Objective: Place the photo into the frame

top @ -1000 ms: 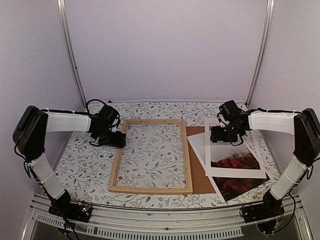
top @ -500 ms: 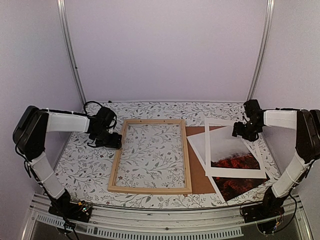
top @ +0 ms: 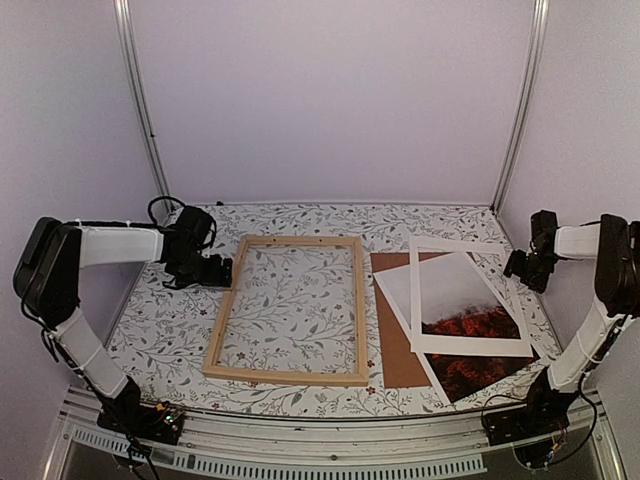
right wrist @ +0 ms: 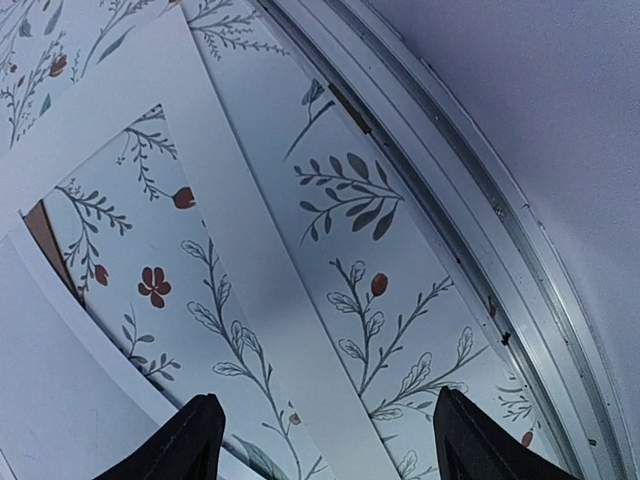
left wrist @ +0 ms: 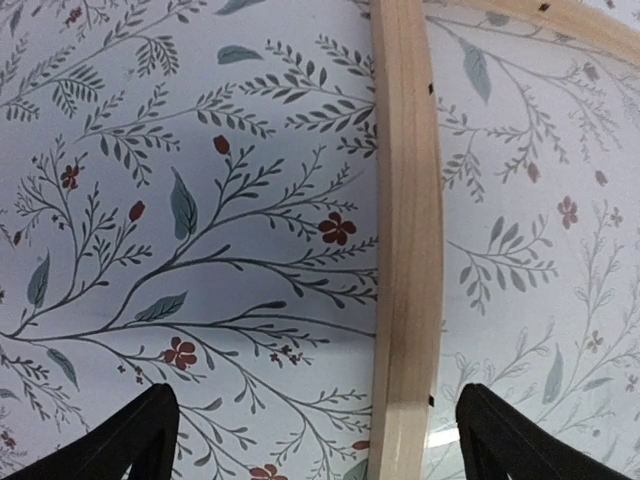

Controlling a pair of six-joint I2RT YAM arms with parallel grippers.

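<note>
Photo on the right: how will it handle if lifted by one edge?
The photo looks like a thin flat print, so it is probably light and floppy. It lies partly under the white mat, so its edge is likely hard to pinch, and pulling may drag the mat.

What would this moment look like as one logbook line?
left gripper open over frame edge | right gripper open, empty, beside mat | photo outside frame, under mat

Pale wood frame, red-orange and misty-white photo, floral-patterned table
</note>
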